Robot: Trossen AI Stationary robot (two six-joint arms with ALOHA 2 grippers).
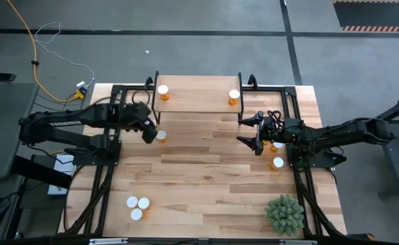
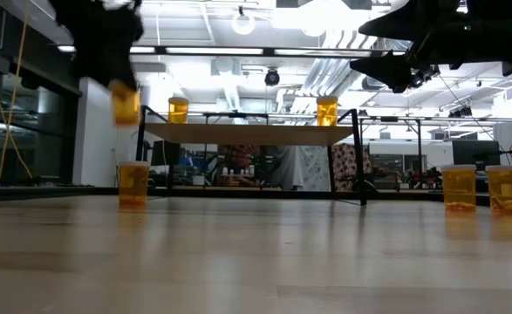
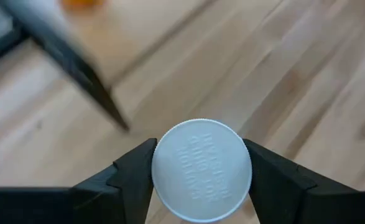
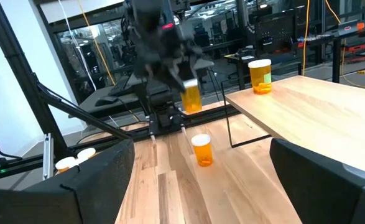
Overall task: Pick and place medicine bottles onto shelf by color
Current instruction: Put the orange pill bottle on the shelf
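Note:
My left gripper (image 1: pixel 148 132) hangs off the shelf's (image 1: pixel 198 102) near left corner, shut on an amber medicine bottle (image 2: pixel 126 105) held above the table. A second bottle (image 1: pixel 161 135) stands on the table right beside it. Two bottles (image 1: pixel 163 92) (image 1: pixel 234 96) stand on the shelf's left and right ends. My right gripper (image 1: pixel 252 131) is open and holds nothing, raised off the shelf's near right corner. Two bottles (image 1: pixel 276 144) (image 1: pixel 278 162) stand on the table on its right side. Three white-capped bottles (image 1: pixel 137 205) stand near the table's near left edge. My left gripper pinches the bottle's top end between its two fingers, one finger (image 3: pixel 135 171) on each side of the round white cap (image 3: pixel 201 169). The fingers come from above, pointing down. The bottle (image 4: pixel 191 96) hangs upright below them, lifted clear of the table.
A spiky green plant (image 1: pixel 284 214) stands at the table's near right corner. The shelf's thin black legs (image 2: pixel 364 170) stand close to both grippers. Black frame rails (image 1: pixel 107 170) run along the table's left and right sides. Open wood lies in the table's middle.

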